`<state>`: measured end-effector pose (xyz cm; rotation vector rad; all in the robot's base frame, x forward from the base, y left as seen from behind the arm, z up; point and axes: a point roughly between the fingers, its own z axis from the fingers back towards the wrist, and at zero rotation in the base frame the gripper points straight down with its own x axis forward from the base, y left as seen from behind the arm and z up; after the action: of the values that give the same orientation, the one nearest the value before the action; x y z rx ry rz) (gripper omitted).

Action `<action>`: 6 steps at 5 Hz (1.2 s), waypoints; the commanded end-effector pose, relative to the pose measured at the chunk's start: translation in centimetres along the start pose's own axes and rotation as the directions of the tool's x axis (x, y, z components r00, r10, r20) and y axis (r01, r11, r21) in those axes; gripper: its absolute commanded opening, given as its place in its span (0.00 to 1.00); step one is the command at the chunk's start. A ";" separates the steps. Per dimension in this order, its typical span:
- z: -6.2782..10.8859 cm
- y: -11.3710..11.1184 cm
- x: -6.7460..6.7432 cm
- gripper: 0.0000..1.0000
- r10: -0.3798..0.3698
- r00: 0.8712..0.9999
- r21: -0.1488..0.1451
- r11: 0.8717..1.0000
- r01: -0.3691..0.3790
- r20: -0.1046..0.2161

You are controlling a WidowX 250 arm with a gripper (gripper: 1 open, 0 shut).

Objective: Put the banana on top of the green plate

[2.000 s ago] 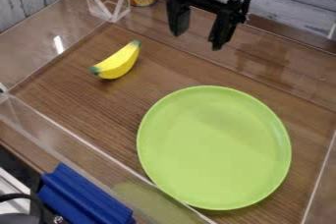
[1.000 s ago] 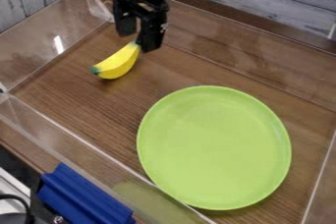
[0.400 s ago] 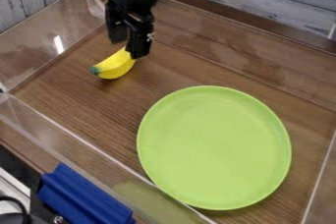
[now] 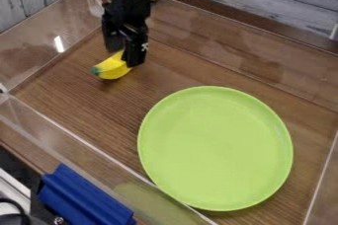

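Banana (image 4: 111, 68) — small, yellow, slightly curved, dark tip at its lower-left end; lies flat on the wooden surface, upper left, its upper-right part hidden. Green plate (image 4: 218, 147) — large, round, lime green, shallow raised rim, nothing on it; sits flat at lower right, well apart from the banana.

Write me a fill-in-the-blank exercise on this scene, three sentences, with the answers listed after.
1. The gripper hangs over the banana with its jaws ____.
2. The banana lies on the wooden table, not yet on the green ____.
3. Nothing lies on the green plate; its colour is lime ____.

Missing words: open; plate; green
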<state>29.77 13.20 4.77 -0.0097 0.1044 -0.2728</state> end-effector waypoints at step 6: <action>-1.7 1.9 0.8 0.00 0.010 0.999 -0.003 1.000 -0.010 0.047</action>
<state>30.30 14.24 2.11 -0.0356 0.0885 -0.2711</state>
